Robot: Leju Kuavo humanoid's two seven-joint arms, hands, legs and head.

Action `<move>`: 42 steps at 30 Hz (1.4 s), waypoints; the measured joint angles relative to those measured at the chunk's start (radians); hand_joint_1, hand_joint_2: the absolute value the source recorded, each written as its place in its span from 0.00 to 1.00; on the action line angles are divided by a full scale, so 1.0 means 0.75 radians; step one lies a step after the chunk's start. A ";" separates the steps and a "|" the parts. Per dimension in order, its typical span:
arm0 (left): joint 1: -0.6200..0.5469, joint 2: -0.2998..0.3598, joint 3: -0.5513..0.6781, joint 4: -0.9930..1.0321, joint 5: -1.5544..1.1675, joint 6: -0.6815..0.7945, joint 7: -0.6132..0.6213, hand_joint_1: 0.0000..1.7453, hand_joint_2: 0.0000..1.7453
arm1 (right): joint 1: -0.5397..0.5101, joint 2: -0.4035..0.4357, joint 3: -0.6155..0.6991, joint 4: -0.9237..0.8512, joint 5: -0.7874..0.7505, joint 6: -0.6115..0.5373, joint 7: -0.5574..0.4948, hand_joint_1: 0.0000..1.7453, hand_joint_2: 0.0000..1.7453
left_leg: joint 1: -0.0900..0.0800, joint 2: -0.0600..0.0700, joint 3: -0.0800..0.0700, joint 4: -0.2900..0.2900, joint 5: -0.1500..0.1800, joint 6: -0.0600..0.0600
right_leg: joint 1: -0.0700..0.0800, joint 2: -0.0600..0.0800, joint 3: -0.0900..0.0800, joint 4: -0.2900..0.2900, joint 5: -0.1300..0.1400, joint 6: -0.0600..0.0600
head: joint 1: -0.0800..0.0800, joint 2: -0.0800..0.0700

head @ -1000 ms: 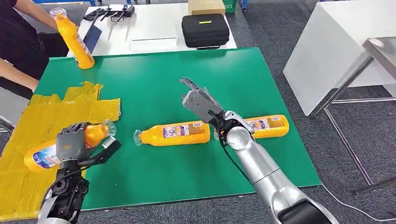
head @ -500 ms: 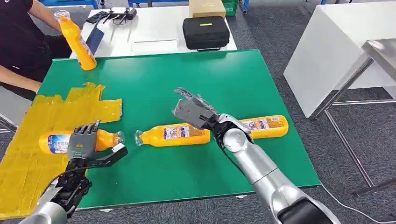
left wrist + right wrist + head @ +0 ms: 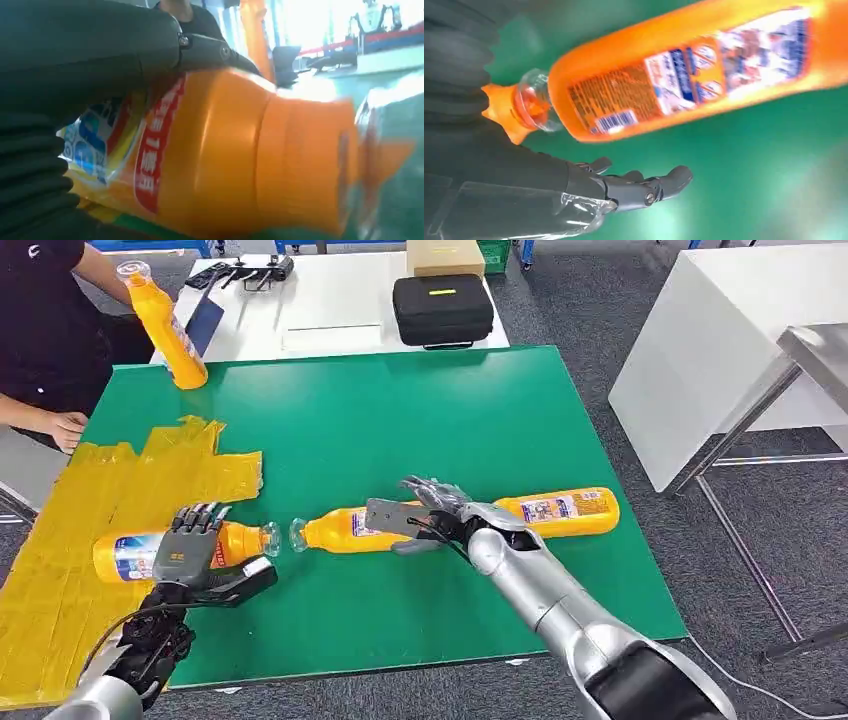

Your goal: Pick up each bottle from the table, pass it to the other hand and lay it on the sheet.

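An orange bottle [image 3: 135, 552] lies across the edge of the yellow sheet [image 3: 70, 510], its clear cap end over the green table [image 3: 400, 410]. My left hand [image 3: 195, 550] is over it, fingers straight across its shoulder [image 3: 225, 150] and thumb held apart below. A second bottle [image 3: 345, 528] lies mid-table. My right hand [image 3: 420, 515] hovers flat over its base end, fingers spread and gripping nothing. A third bottle [image 3: 565, 510] lies just behind that wrist. In the right wrist view a bottle [image 3: 684, 75] lies beyond my straight fingers [image 3: 644, 187], untouched.
A person sits at the far left, one hand [image 3: 62, 428] near the sheet and the other arm reaching behind a fourth bottle [image 3: 168, 328] upright at the table's far corner. A white table behind carries a black case [image 3: 442, 308]. A white bench [image 3: 720, 360] stands to the right.
My left hand lowered its bottle onto the sheet's edge and its fingers straightened. My right hand swung down and left until it came flat over the middle bottle.
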 measured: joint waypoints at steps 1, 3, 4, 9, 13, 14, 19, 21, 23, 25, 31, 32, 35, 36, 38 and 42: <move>0.010 -0.005 0.011 -0.019 0.024 0.000 -0.024 0.00 0.00 | 0.000 0.005 0.003 0.022 0.006 -0.007 0.000 0.00 1.00 | 0.000 0.000 -0.002 0.000 0.000 0.000 | 0.000 0.000 -0.001 0.000 0.000 0.000 | 0.000 0.000; 0.038 -0.014 0.049 -0.085 0.089 0.000 -0.106 0.00 0.00 | -0.006 0.016 0.008 0.066 0.029 -0.029 -0.001 0.00 1.00 | 0.000 0.001 -0.002 0.000 0.000 0.000 | 0.000 0.001 -0.003 0.000 0.000 0.000 | -0.001 0.000; 0.049 -0.024 0.078 -0.124 0.123 0.000 -0.154 0.00 0.00 | -0.012 0.022 0.010 0.089 0.037 -0.040 -0.002 0.00 1.00 | 0.000 0.001 -0.003 0.000 0.000 0.000 | 0.000 0.001 -0.004 0.000 0.000 0.000 | 0.000 0.000; 0.068 -0.129 0.321 -0.303 0.359 0.000 -0.469 0.00 0.00 | -0.040 0.052 0.016 0.210 0.075 -0.081 -0.022 0.00 1.00 | 0.000 0.001 -0.006 0.001 0.000 0.000 | 0.000 0.000 -0.006 0.000 0.000 0.000 | -0.001 0.000; 0.070 -0.193 0.391 -0.422 0.622 -0.001 -0.521 0.00 0.00 | -0.060 0.073 0.017 0.292 0.103 -0.097 -0.036 0.00 1.00 | 0.000 0.001 -0.006 0.001 0.000 0.000 | 0.000 0.000 -0.007 0.000 0.000 0.000 | -0.001 0.000; 0.073 -0.204 0.389 -0.452 0.700 -0.002 -0.525 0.00 0.00 | -0.066 0.079 0.017 0.312 0.113 -0.099 -0.039 0.00 1.00 | 0.000 0.001 -0.006 0.001 0.000 0.000 | 0.000 0.000 -0.007 0.000 0.000 0.000 | 0.000 0.000; 0.089 -0.234 0.329 -0.588 1.000 -0.004 -0.530 0.00 0.00 | -0.095 0.108 0.036 0.410 0.185 -0.108 -0.042 0.02 1.00 | 0.000 0.001 -0.006 0.001 0.000 0.000 | 0.001 0.000 -0.007 0.000 0.000 0.000 | 0.000 0.000; 0.094 -0.240 0.294 -0.637 1.075 -0.004 -0.530 0.00 0.00 | -0.107 0.120 0.055 0.449 0.215 -0.105 -0.042 0.02 1.00 | 0.000 0.001 -0.006 0.001 0.000 0.000 | 0.001 0.000 -0.007 0.000 0.000 0.000 | 0.000 0.000; 0.095 -0.247 0.265 -0.673 1.087 -0.004 -0.531 0.00 0.00 | -0.118 0.129 0.068 0.477 0.225 -0.104 -0.042 0.02 1.00 | 0.000 0.001 -0.006 0.001 0.000 0.000 | 0.001 0.001 -0.007 0.000 0.000 0.000 | 0.001 0.000; 0.097 -0.251 0.247 -0.697 1.095 -0.004 -0.531 0.00 0.00 | -0.127 0.135 0.078 0.497 0.226 -0.104 -0.042 1.00 1.00 | 0.000 0.001 -0.005 0.001 0.000 0.000 | 0.001 0.001 -0.006 0.000 0.000 0.000 | 0.000 0.000; 0.112 -0.255 0.202 -0.763 1.165 -0.004 -0.531 0.00 0.00 | -0.141 0.144 0.102 0.533 0.262 -0.104 -0.042 1.00 1.00 | 0.000 0.002 -0.004 0.001 0.000 0.000 | 0.001 0.002 -0.006 0.000 0.000 0.000 | 0.000 0.000; 0.114 -0.255 0.189 -0.776 1.176 -0.004 -0.531 0.00 0.00 | -0.141 0.146 0.110 0.538 0.278 -0.109 -0.042 1.00 1.00 | 0.000 0.002 -0.003 0.001 0.000 0.000 | 0.001 0.002 -0.005 0.000 0.000 0.000 | 0.000 0.000; 0.115 -0.255 0.166 -0.804 1.194 -0.004 -0.531 0.00 0.00 | -0.141 0.149 0.132 0.548 0.313 -0.124 -0.042 1.00 1.00 | 0.000 0.003 -0.002 0.000 0.000 0.000 | 0.001 0.002 -0.004 0.000 0.000 0.000 | 0.000 0.000; 0.115 -0.255 0.160 -0.808 1.195 -0.004 -0.531 0.00 0.00 | -0.141 0.150 0.136 0.552 0.314 -0.126 -0.042 1.00 1.00 | 0.000 0.005 -0.001 0.000 0.000 0.000 | 0.001 0.003 -0.003 0.000 0.000 0.000 | 0.000 0.000; 0.115 -0.255 0.151 -0.817 1.201 -0.004 -0.531 0.00 0.00 | -0.143 0.151 0.143 0.556 0.319 -0.127 -0.042 1.00 1.00 | 0.000 0.005 0.001 0.000 0.000 0.000 | 0.001 0.003 -0.001 -0.001 0.000 0.000 | -0.001 0.000; 0.106 -0.255 0.126 -0.804 1.363 -0.026 -0.530 0.00 0.00 | -0.140 0.159 0.167 0.572 0.358 -0.158 -0.025 1.00 1.00 | 0.000 0.005 0.003 0.000 0.000 0.000 | 0.002 0.003 0.000 -0.001 0.000 0.000 | -0.001 0.000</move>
